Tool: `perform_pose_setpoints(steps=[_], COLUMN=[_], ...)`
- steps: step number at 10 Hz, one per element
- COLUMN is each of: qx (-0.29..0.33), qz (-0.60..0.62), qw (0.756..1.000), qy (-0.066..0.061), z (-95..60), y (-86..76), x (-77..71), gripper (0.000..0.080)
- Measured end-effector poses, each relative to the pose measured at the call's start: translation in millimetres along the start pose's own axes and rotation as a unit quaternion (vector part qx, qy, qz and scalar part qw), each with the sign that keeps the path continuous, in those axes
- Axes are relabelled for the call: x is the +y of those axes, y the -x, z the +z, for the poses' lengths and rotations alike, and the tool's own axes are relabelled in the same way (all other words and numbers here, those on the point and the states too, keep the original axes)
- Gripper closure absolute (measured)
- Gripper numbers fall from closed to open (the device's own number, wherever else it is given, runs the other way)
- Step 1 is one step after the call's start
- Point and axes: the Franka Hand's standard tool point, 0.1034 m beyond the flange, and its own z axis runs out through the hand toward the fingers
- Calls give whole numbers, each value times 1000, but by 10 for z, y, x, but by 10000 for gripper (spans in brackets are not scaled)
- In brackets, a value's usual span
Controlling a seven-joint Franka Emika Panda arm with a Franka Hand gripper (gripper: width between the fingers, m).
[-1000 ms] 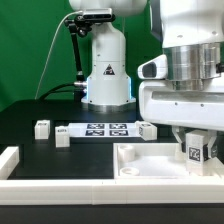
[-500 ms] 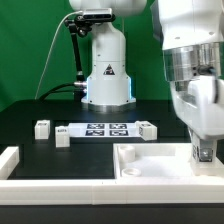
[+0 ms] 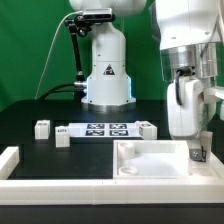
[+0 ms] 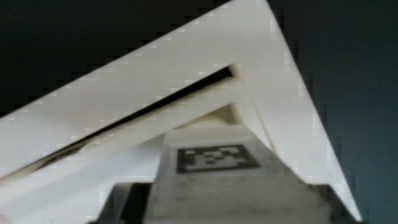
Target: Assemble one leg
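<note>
Since the frame a second ago our wrist has turned: the tagged face of the leg (image 3: 196,154), which then looked toward the exterior camera, now shows at an angle as a dark square patch low at the gripper (image 3: 197,152), and the arm has stayed in place over the far corner of the white tray piece (image 3: 150,160). We hold the leg between the fingers; the wrist view shows its square tag (image 4: 217,157) close under the camera with dark finger surfaces on both sides of the block, so we judge the jaws narrow and clamped on it. The leg's long axis runs straight down from the hand, roughly upright, with its free end pointing at the tray's inner corner. In the wrist view that corner reads as a white wedge of raised rims (image 4: 214,70) directly ahead of the leg's tip, so the target lies right at the foot of the block, not off to a side. Whether the tip already touches the tray we cannot tell. The next move, as we judge it, is to open the jaws and release the leg in that corner, leaving the block upright.
</note>
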Motion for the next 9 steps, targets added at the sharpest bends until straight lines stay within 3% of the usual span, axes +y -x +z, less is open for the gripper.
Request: perform_pose_setpoints(steps=[3, 5, 7, 9], qx=[0, 2, 2, 2], qz=[-39, -148, -277, -318], qw=[999, 989, 961, 948], qy=[0, 0, 0, 0], z=[10, 9, 11, 11], y=[-3, -20, -26, -27], x=[4, -7, -10, -13], gripper=[193, 159, 152, 150])
